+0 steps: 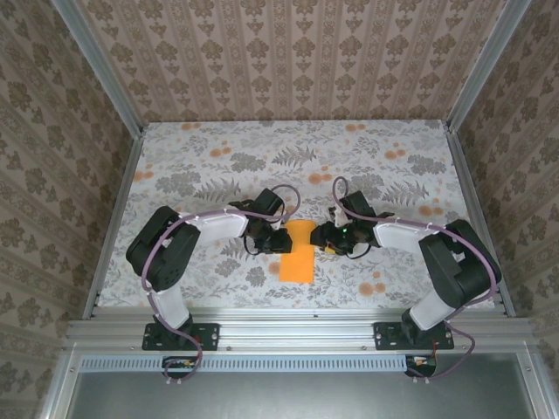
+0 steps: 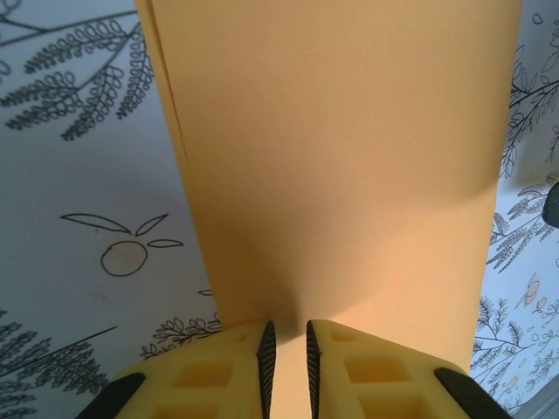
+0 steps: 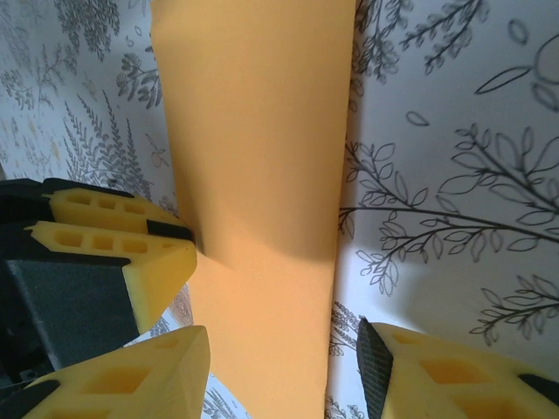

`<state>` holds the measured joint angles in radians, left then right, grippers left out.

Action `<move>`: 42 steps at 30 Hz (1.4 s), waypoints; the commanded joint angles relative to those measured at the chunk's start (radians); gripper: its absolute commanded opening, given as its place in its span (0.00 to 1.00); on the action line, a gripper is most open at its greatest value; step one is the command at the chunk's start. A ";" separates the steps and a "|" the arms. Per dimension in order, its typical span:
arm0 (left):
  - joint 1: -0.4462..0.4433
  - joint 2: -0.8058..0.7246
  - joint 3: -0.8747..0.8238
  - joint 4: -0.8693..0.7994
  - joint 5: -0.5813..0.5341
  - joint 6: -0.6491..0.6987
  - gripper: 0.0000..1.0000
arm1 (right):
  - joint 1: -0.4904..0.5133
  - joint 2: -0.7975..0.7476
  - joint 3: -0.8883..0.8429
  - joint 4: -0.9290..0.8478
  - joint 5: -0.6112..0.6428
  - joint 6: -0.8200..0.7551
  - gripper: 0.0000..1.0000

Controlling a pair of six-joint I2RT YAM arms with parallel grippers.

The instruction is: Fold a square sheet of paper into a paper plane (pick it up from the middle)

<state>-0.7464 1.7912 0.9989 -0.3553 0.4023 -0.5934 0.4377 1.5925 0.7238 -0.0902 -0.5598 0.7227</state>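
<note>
The square sheet of paper (image 1: pixel 297 260) is bright orange and lies folded into a long rectangle near the table's front middle, its far end curling up. My left gripper (image 1: pixel 280 240) is at its left edge. In the left wrist view the left gripper (image 2: pixel 286 330) has its jaws a narrow gap apart, with the doubled paper (image 2: pixel 349 166) in front and orange showing in the gap. My right gripper (image 1: pixel 320 237) is at the right edge. The right gripper (image 3: pixel 279 371) is open and just above the table. The left gripper's fingers (image 3: pixel 153 253) touch the strip's edge. The paper plane is out of view.
The table (image 1: pixel 201 166) carries a floral print with small orange flowers. Patterned walls and metal posts close it in on three sides, and a rail (image 1: pixel 297 330) with both arm bases runs along the near edge.
</note>
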 commanded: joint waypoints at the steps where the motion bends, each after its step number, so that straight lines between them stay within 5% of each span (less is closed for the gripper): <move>1: -0.007 0.037 -0.014 -0.030 -0.042 0.032 0.20 | 0.016 0.031 0.030 0.016 0.016 0.035 0.51; 20: -0.007 0.054 -0.050 -0.012 -0.037 0.043 0.19 | 0.072 0.009 0.048 0.027 0.007 0.060 0.47; 31: -0.003 0.059 -0.061 -0.006 -0.034 0.046 0.19 | 0.065 0.024 0.092 -0.119 0.207 0.001 0.50; 42: -0.001 0.080 -0.063 0.000 -0.025 0.056 0.18 | 0.065 0.096 0.136 -0.055 0.204 -0.030 0.50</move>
<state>-0.7437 1.7943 0.9821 -0.3325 0.4019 -0.5671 0.5018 1.6672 0.8318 -0.1608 -0.3691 0.7208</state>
